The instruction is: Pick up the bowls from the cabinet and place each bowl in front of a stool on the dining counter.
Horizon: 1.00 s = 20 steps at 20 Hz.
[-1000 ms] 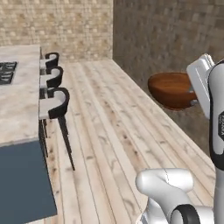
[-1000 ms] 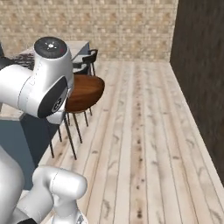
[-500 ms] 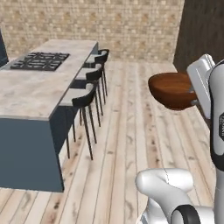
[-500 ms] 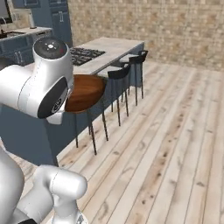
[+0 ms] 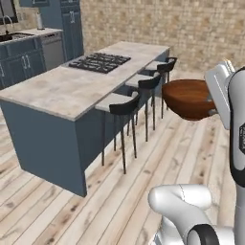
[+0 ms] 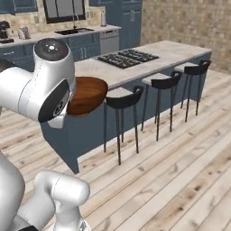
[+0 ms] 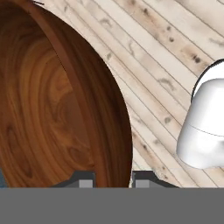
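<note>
Reddish-brown bowl in transit toward the dining desk, grip on its rim

Left base view: the reddish-brown bowl (image 5: 187, 98) hangs over the floor, beside the stools (image 5: 124, 107) and apart from the dining desk (image 5: 57, 91); judged best kept level and set on bare top before a stool. Right base view: bowl (image 6: 85, 94) held out from the arm, near the desk edge. Hand view: jaws (image 7: 113, 180) nearly closed, pinching the bowl wall (image 7: 105, 113)

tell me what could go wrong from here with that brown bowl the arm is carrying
The brown bowl is pinched only by its rim between the fingers, so it could twist or slip loose over the wood floor. Held at roughly counter height near the stools, it might clip a backrest or the counter's edge.
</note>
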Tool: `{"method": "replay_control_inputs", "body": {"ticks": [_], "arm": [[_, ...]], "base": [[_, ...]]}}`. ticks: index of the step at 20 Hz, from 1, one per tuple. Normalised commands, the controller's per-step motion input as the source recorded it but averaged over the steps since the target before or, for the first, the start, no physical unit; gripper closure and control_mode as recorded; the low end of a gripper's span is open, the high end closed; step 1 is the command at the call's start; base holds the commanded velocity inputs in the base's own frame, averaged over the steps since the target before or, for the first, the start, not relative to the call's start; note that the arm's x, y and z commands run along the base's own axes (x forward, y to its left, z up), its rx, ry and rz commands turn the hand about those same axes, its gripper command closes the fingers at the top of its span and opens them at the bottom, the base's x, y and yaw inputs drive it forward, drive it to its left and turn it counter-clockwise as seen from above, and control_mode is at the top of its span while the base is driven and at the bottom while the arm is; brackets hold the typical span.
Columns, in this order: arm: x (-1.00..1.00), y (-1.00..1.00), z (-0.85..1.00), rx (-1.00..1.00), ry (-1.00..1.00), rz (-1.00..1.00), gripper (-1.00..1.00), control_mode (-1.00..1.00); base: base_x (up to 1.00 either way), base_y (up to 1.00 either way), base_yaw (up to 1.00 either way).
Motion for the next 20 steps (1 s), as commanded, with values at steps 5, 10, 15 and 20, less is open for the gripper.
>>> {"method": "replay_control_inputs", "body": {"ticks": [5,10,15,20], "arm": [[0.0,0.0,0.0,0.0,0.0,0.0,1.0,1.0],[0.0,0.0,0.0,0.0,0.0,0.0,1.0,1.0],[0.0,0.0,0.0,0.0,0.0,0.0,1.0,1.0],[0.0,0.0,0.0,0.0,0.0,0.0,1.0,1.0]], "base": [[0.3,-0.94,0.58],[0.31,-0.95,0.56],[0.36,-0.96,0.54],[0.47,-0.98,0.51]]}}
